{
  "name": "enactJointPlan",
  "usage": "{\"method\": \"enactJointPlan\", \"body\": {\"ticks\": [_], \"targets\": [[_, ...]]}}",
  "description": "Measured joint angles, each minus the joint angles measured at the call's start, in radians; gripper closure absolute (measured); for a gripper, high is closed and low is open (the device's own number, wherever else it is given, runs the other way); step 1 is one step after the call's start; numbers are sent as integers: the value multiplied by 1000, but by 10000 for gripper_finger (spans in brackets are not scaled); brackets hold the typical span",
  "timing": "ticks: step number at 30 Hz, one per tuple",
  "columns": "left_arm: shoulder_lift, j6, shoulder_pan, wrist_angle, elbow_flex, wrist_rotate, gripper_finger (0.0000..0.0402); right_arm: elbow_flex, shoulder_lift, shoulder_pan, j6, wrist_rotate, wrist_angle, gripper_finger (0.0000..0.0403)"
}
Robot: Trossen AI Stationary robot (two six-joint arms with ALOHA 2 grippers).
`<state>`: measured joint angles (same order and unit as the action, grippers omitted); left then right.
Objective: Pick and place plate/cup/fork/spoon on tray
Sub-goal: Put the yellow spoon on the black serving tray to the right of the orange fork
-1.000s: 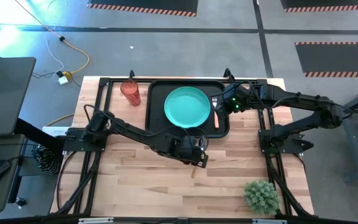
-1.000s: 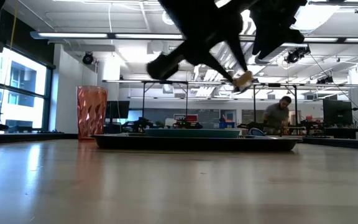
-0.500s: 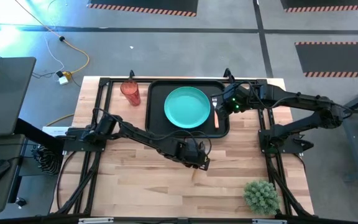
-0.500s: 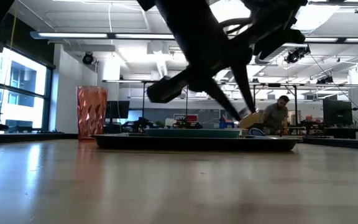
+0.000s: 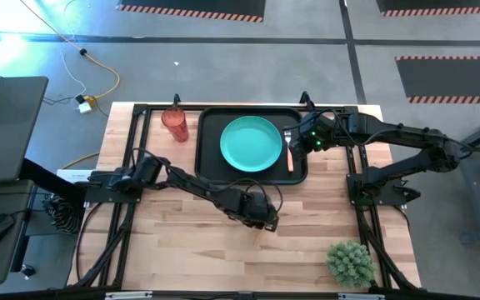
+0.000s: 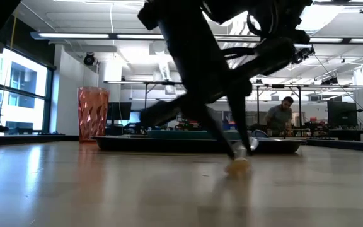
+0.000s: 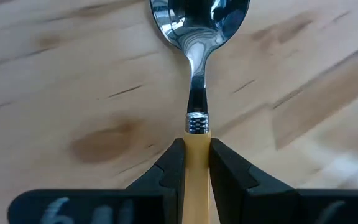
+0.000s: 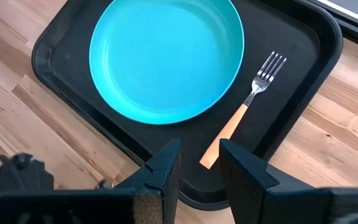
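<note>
**Q:** Spoon point(image 7: 194, 93) — where was it, and what had hold of it?

**A:** My left gripper point(image 7: 196, 163) had it. Both fingers point(image 7: 174, 167) were clamped on the light orange handle, just behind the ribbed metal collar. The neck and bowl reached straight ahead of my fingertips, over bare wood of the table point(image 7: 92, 81). In the low view the handle's end sat at or just above the tabletop, near the tray point(image 8: 61, 46) but outside it; I could not tell whether it touched.

**Q:** Handling notes?

**A:** Judged light, rigid and not fragile. The polished steel looked slippery, so the handle was the better place to pinch. Held near the collar, the bowl end should not swing far, though a slim round handle could twist between flat pads.

**Q:** Appearance?

**A:** Mirror-bright oval bowl showing distorted reflections, narrow steel neck, matte pale orange handle.

**Q:** The rest of the set?

**A:** Ahead of my right gripper point(image 8: 199, 163), whose fingers stood apart and held nothing, the teal plate point(image 8: 166, 56) and the fork point(image 8: 247, 106) lay inside the tray, fork just beside the plate. The red cup point(image 5: 175, 122) stood on the table beside the tray's far-left corner, well apart from either gripper, not yet placed.
</note>
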<state>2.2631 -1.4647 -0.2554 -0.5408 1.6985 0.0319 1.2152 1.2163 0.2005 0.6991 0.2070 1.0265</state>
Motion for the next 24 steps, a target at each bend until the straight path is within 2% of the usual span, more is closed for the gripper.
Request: {"method": "enactJointPlan", "body": {"ticks": [6,16,24], "targets": [[8,1,0,15,3,-3,356,0,0,0,0,0,4,299],[8,4,1,17,3,-6,313,0,0,0,0,0,9,299],[6,47,3,22,3,-22,303,0,0,0,0,0,9,299]]}}
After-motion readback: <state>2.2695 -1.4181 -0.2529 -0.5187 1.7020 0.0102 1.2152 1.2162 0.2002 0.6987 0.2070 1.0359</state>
